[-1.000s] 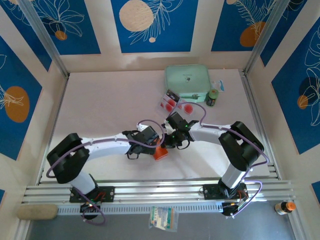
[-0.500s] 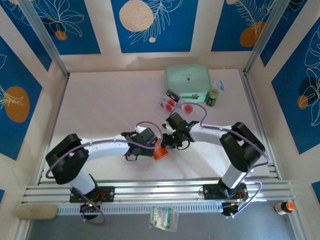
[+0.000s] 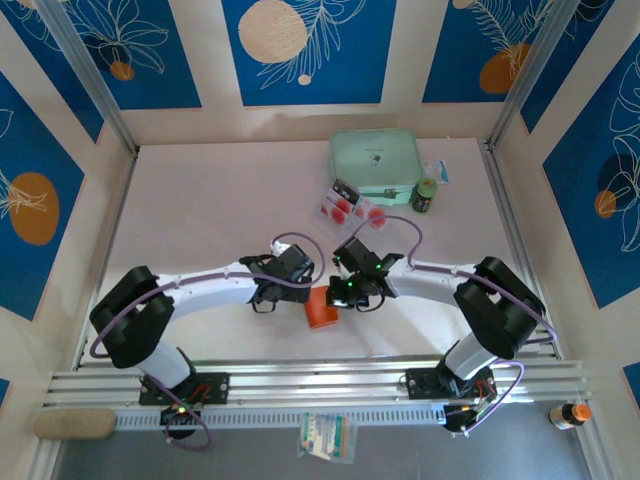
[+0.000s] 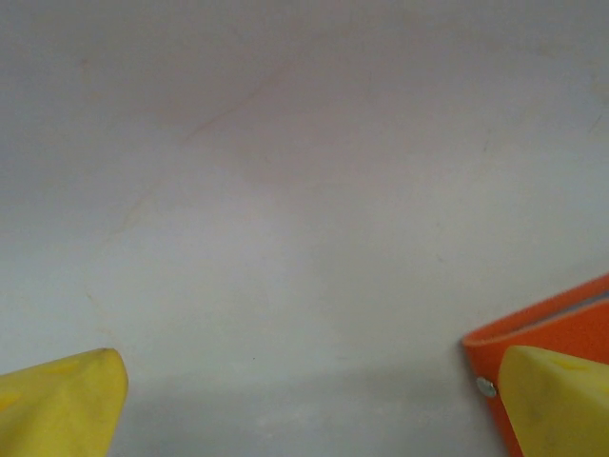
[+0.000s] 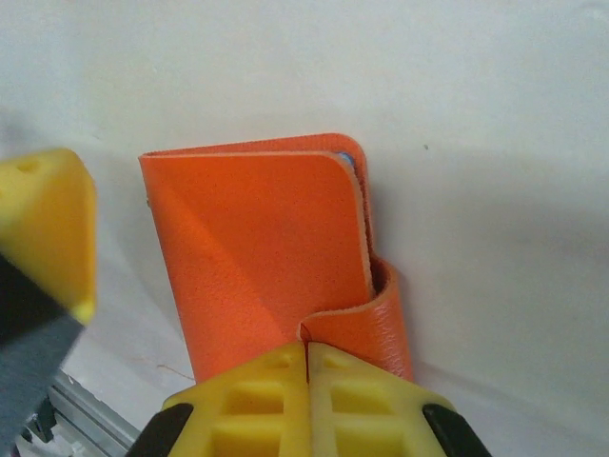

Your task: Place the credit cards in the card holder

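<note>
At right pincer [image 5: 306,360], card holder [image 5: 255,243], seemingly pinched

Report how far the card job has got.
Done: the credit cards look to be in already; a blue edge shows inside the holder. In hand: the right gripper is shut on an edge of the folded card holder; the left gripper sits open by its corner. Left: close the holder's strap, let go and draw the arms back.
</note>
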`<action>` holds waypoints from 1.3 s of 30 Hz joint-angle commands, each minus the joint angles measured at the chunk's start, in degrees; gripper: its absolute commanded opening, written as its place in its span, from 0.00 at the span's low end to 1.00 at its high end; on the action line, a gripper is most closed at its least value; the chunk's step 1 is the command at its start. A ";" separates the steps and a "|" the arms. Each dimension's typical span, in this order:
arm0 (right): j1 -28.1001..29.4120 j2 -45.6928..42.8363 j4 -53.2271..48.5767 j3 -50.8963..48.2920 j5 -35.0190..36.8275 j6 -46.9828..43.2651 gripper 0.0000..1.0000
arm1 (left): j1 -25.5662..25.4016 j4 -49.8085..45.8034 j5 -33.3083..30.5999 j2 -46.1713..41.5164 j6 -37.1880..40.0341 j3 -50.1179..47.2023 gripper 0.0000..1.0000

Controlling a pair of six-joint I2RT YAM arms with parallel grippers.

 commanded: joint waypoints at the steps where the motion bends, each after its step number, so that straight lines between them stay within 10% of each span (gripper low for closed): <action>1: 1.31 -0.77 -4.00 -2.52 1.59 5.17 0.00 | 1.39 -1.36 0.04 -2.30 1.84 1.63 1.00; 7: 2.01 -2.29 -1.93 -2.56 1.39 7.73 0.03 | 3.08 -2.06 -0.05 -4.09 2.57 1.86 1.00; 23: -12.98 -26.62 -16.15 3.84 0.92 -4.15 0.69 | 9.68 -3.64 -5.05 -18.13 5.22 1.33 1.00; 27: -18.93 -32.73 -19.81 4.51 5.33 -8.54 0.99 | 11.12 -1.12 -11.34 -22.61 9.18 -0.12 1.00; 39: -36.87 -33.53 -6.27 -1.89 22.95 -15.37 0.99 | 22.63 37.35 -22.50 -34.43 34.29 -16.94 1.00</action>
